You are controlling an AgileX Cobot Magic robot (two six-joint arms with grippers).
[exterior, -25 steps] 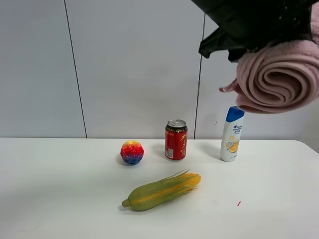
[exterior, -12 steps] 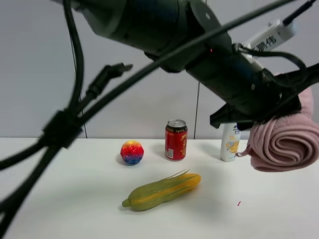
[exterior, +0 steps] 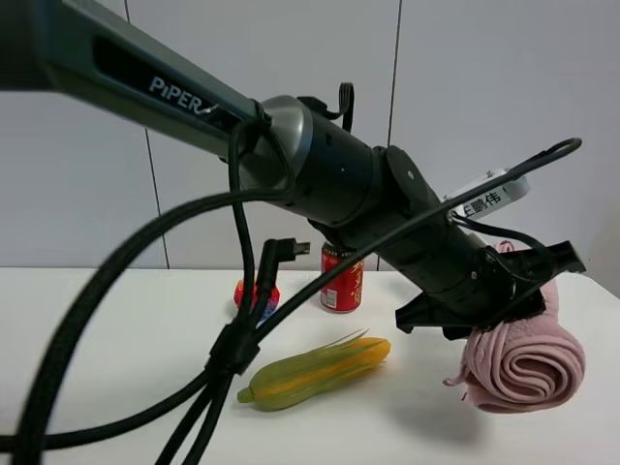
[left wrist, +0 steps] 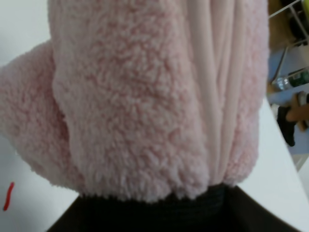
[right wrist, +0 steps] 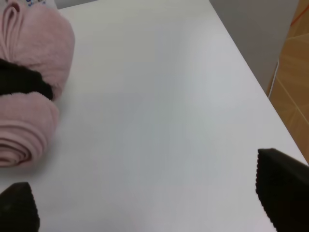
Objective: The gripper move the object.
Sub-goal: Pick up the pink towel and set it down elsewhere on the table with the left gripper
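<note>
A rolled pink fleece towel (exterior: 528, 363) hangs low over the right part of the white table (exterior: 116, 368). I cannot tell whether it touches the surface. My left gripper (exterior: 511, 302) reaches across from the left and is shut on the towel's top. The left wrist view is filled by the towel (left wrist: 145, 96), with the gripper's dark body (left wrist: 154, 212) below it. The right wrist view shows the towel (right wrist: 34, 53) with a black finger (right wrist: 21, 83) pressed into it. My right gripper (right wrist: 149, 198) is open and empty, some way from the towel.
A green-yellow corn cob (exterior: 315, 372) lies mid-table. A red can (exterior: 341, 281) and a multicoloured ball (exterior: 254, 295) stand behind it, partly hidden by the arm and its cables (exterior: 232, 349). The table's right edge (right wrist: 251, 72) runs close to the towel. A red mark (left wrist: 7, 195) is on the table.
The left arm has swung down across the view. It carried the towel from high at the upper right to low over the table's right side, and it now hides the shampoo bottle.
</note>
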